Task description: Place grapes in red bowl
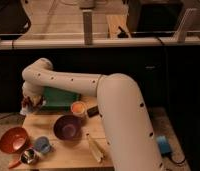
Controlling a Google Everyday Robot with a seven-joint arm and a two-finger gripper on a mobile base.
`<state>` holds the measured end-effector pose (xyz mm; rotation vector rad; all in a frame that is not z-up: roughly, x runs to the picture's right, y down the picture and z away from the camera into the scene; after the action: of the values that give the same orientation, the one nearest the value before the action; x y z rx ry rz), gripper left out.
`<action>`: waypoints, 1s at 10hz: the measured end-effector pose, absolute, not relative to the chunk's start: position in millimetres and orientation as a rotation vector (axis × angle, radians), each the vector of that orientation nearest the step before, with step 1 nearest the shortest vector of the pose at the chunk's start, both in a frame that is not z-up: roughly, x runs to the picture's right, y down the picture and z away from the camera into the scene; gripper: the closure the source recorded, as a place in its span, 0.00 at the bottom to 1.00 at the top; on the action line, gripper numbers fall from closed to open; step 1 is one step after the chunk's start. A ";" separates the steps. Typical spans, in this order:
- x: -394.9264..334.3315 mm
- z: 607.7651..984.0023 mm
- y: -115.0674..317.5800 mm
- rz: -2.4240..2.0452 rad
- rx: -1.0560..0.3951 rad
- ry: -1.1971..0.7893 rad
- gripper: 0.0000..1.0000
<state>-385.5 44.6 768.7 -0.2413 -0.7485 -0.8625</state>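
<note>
My gripper (pixel 30 103) hangs at the far left corner of the wooden table (pixel 68 152), at the end of the white arm that reaches in from the lower right. It is shut on a small dark reddish lump, the grapes (pixel 28 106), and holds them well above the table top. The red bowl (pixel 13 139) stands at the table's front left, below and slightly left of the gripper, and nothing shows inside it. The arm hides part of the table's right side.
A purple bowl (pixel 68 127) stands mid-table with a small orange cup (pixel 78 107) behind it. A green box (pixel 60 97) and a black item (pixel 93 111) lie at the back. A blue cup (pixel 42 145), a metal cup (pixel 28 156) and a pale long object (pixel 95 148) lie at the front.
</note>
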 end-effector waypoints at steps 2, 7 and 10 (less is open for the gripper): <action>-407.7 763.3 46.0 -0.939 -0.220 -0.716 1.00; -438.7 747.9 60.2 -1.230 -0.142 -0.756 1.00; -413.4 719.4 73.3 -1.414 -0.112 -0.851 1.00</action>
<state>-413.4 73.3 719.4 -0.1124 -0.8506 -1.4145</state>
